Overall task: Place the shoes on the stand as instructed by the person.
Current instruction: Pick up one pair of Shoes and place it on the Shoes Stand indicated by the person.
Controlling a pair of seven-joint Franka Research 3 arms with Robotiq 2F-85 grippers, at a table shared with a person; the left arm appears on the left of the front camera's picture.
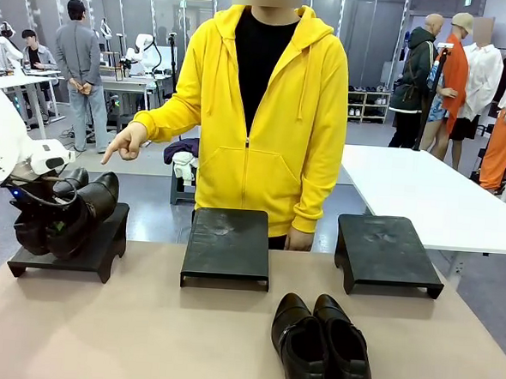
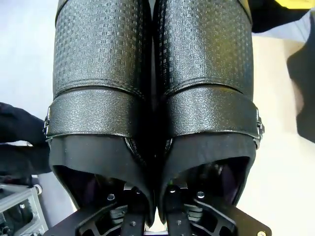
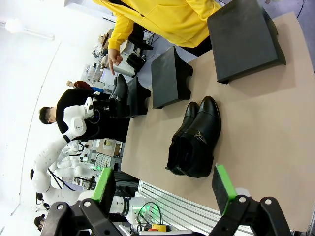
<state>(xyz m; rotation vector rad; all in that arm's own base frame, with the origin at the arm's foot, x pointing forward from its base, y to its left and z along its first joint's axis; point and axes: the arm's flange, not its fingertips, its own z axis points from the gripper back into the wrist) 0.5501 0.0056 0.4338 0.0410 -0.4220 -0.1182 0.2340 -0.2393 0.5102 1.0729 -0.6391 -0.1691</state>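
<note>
My left gripper [image 1: 52, 214] is shut on the inner walls of a pair of black textured shoes [image 1: 71, 217], pinching the two together. The pair is tilted toes-up over the left black stand [image 1: 94, 253]; I cannot tell whether it rests on it. In the left wrist view the held shoes [image 2: 152, 73] run away from my fingers [image 2: 135, 221]. The person [image 1: 266, 113] in a yellow hoodie points a hand [image 1: 123, 143] down at the left stand. A second dark glossy pair of shoes [image 1: 321, 347] [image 3: 194, 140] lies on the table near the front. My right gripper [image 3: 162, 189] hangs open above the table's near edge.
The middle stand [image 1: 226, 244] [image 3: 170, 76] and the right stand [image 1: 387, 249] [image 3: 243, 39] are bare at the far side of the tan table [image 1: 141, 337]. The person's other hand [image 1: 299, 239] hangs at their side, in the gap between the middle and right stands. A white table [image 1: 424, 196] stands at the back right.
</note>
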